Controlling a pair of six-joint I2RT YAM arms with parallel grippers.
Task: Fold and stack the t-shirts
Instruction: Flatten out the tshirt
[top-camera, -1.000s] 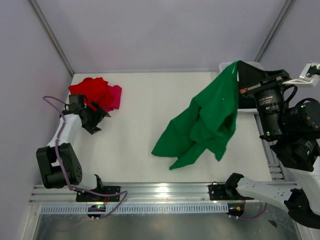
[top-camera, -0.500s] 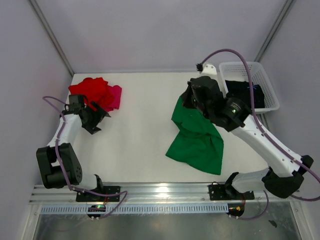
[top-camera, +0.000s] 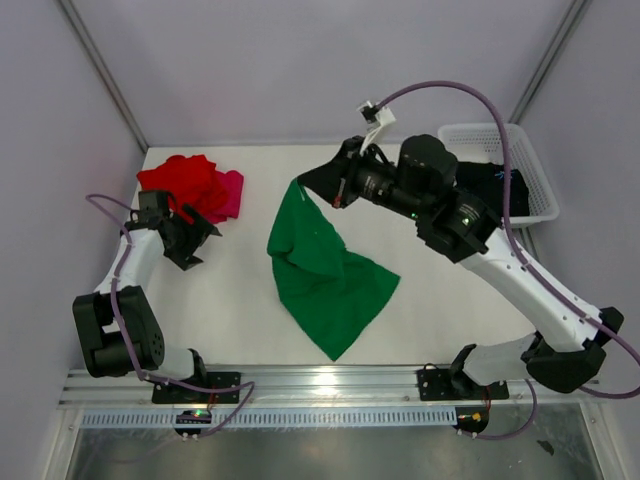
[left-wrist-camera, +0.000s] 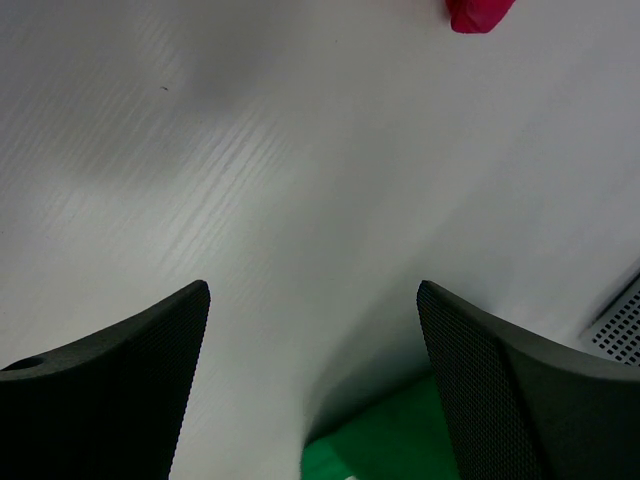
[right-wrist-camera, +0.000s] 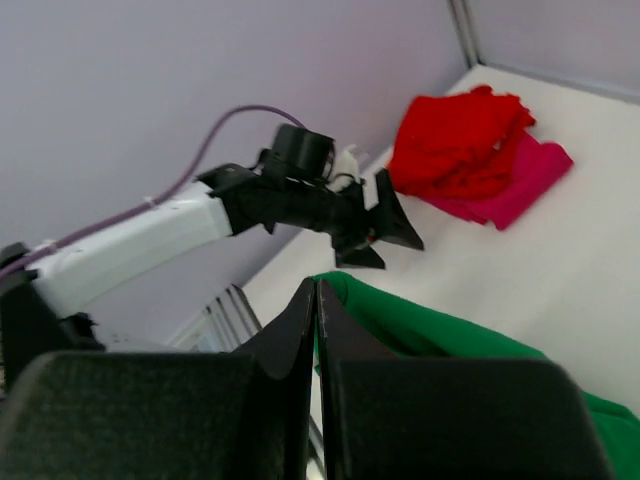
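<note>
Over the middle of the white table (top-camera: 250, 330), the right gripper (top-camera: 305, 184) is clamped on one edge of the bright green t-shirt (top-camera: 325, 280). The shirt hangs from that pinch and trails down onto the surface towards the near edge, creased and partly doubled over. At the far left, the red t-shirt (top-camera: 180, 180) lies crumpled on top of the magenta-pink t-shirt (top-camera: 232, 195). The left gripper (top-camera: 192, 240) sits near them with its jaws spread and nothing between them. The main risk is the single hold: if lowered, the green cloth will likely land bunched rather than flat, and if tugged it may slide out of the narrow pinch. The left gripper is well apart from it and cannot steady it. Which part of the shirt is pinched, perhaps a hem or sleeve, cannot be made out. The right arm (top-camera: 500, 260) covers part of the white basket (top-camera: 520, 140) and the black t-shirt (top-camera: 490, 185) inside it. The magenta-pink t-shirt is mostly hidden under the red one.
</note>
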